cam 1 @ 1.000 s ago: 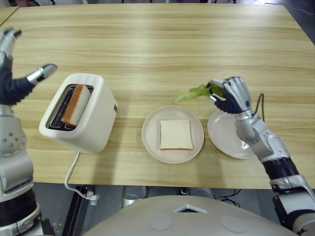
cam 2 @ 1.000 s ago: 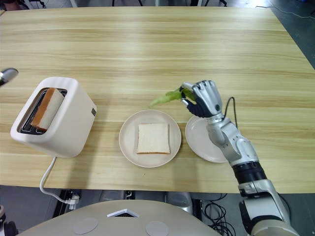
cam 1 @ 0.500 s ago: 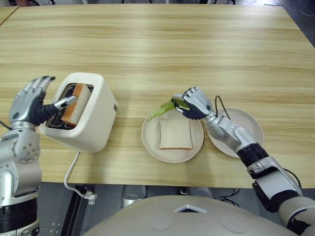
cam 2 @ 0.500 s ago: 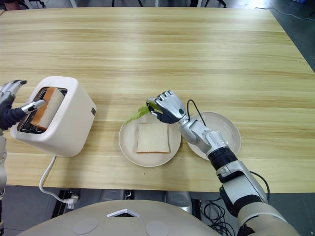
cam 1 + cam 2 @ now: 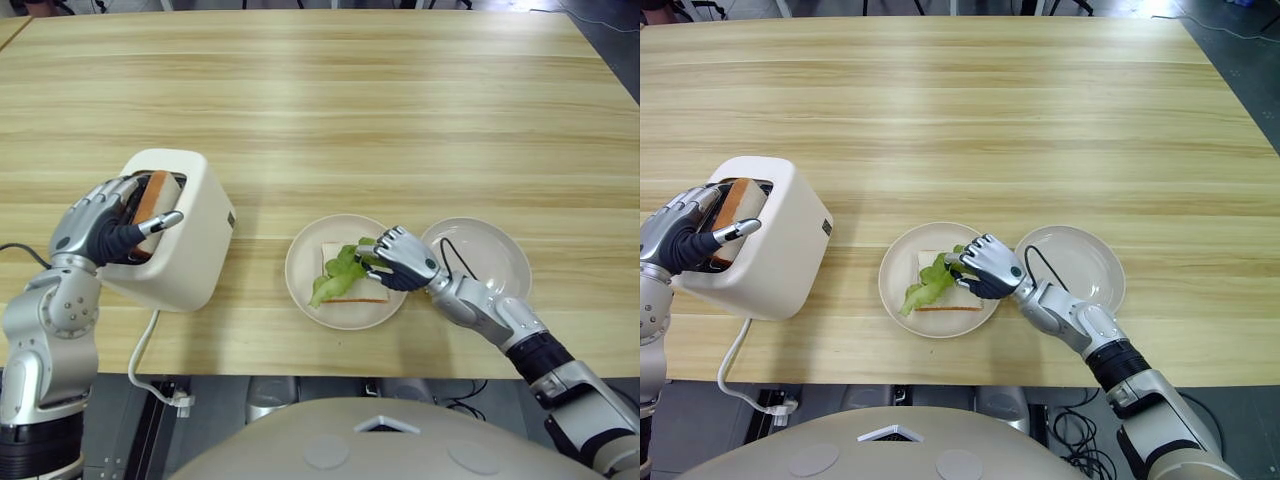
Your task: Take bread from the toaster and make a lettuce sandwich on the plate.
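Note:
A white toaster [image 5: 190, 250] stands at the left with a bread slice [image 5: 152, 198] upright in its slot. My left hand [image 5: 105, 222] rests on top of the toaster, right against that slice. A second bread slice [image 5: 358, 293] lies flat on the beige plate [image 5: 297, 285] in the middle. My right hand [image 5: 402, 266] is low over this plate's right side, shut on a green lettuce leaf [image 5: 336, 274]. The leaf drapes leftwards across the flat slice and covers much of it.
An empty beige plate [image 5: 490, 255] sits just right of the sandwich plate, with my right forearm lying across its near edge. The toaster's white cord [image 5: 143, 348] hangs over the table's near edge. Bare wood stretches across the far half of the table.
My right hand carried the lettuce left from above the empty plate and lowered it onto the bread. My left hand came in from the far left onto the toaster's top.

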Robot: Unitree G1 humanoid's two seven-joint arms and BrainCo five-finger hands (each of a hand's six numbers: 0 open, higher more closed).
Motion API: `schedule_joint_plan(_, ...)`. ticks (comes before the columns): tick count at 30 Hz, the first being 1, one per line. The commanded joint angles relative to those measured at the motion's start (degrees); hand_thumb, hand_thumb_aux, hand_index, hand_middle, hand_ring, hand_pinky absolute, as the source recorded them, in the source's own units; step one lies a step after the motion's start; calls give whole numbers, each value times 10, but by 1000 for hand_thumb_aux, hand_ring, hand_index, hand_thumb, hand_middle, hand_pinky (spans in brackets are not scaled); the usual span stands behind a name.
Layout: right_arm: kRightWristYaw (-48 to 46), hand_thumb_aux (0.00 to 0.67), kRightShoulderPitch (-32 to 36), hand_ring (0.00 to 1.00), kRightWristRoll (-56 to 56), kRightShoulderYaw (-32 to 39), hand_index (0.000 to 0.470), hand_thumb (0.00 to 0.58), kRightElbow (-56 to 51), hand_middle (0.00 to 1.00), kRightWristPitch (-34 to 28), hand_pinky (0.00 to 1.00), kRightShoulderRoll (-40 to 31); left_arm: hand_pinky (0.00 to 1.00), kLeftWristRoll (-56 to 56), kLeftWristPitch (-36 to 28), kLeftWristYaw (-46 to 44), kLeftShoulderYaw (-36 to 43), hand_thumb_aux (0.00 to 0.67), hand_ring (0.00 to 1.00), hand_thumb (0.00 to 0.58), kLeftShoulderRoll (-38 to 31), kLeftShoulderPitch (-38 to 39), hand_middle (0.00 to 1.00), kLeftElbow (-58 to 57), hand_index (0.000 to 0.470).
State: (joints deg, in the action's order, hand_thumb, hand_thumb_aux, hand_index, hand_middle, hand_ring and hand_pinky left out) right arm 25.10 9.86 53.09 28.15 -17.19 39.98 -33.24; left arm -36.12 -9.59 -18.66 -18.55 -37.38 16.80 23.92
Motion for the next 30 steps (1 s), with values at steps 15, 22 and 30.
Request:
schedule_joint_plan(15,-63,0,4,1000,-22,-15,0,0,-38,1000,-31,1000,4,0,-14,-4,-9,29,0,0,0,-9,-7,0,-10,0)
schedule_joint_plan(22,-55,0,14,969,-41,-48,0,0,-12,969,-35,969,-2,0,-33,-11,-4,14,670,0,580,-27,-16,0,4,460)
schedule_joint_plan(30,-43,0,12,635,-44,-63,0,0,-1,635,-44,635,5,0,-69,-24,40,-15,670,0,580,-46,-71,0,17,460)
